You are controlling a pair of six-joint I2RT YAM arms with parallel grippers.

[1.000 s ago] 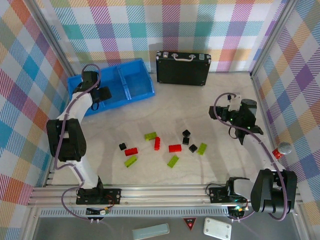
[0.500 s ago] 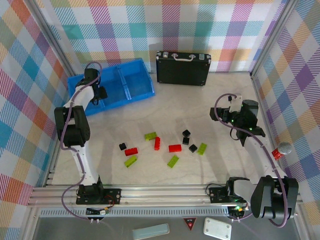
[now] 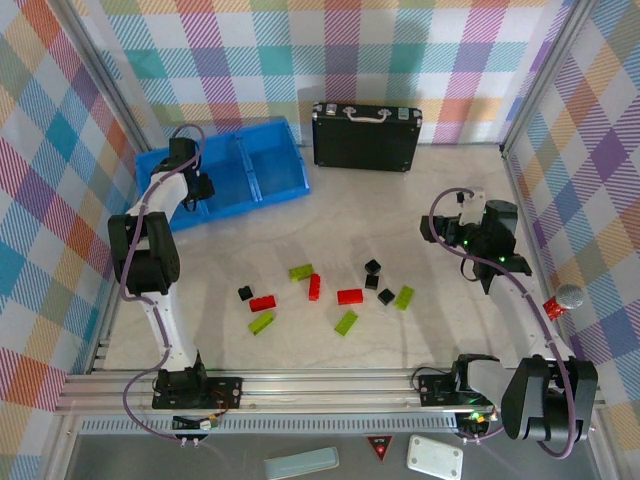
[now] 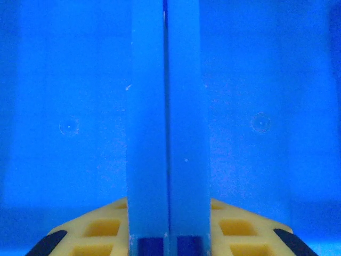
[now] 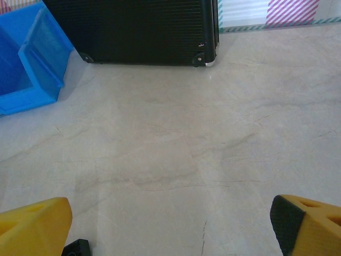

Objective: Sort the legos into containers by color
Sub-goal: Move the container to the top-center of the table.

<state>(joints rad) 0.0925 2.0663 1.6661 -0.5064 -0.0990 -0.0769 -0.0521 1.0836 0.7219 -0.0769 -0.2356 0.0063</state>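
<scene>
A divider wall (image 4: 165, 117) of the blue bin (image 3: 262, 160) stands straight between the closed fingers of the left gripper (image 3: 197, 192), with open blue floor on either side. Ahead of the wide-open right gripper (image 5: 170, 234), bare table (image 5: 176, 138) reaches the black briefcase (image 5: 133, 32) and the blue bin. One black brick (image 5: 77, 248) lies beside its left finger.

A: Where does the bin (image 3: 275, 165) sit?
B: On the table (image 3: 400, 215) at ten o'clock; the briefcase (image 3: 365, 140) stands just beside it, at twelve.
A: And the bricks (image 3: 350, 296)?
B: Scattered centrally toward six, well apart from both.
</scene>
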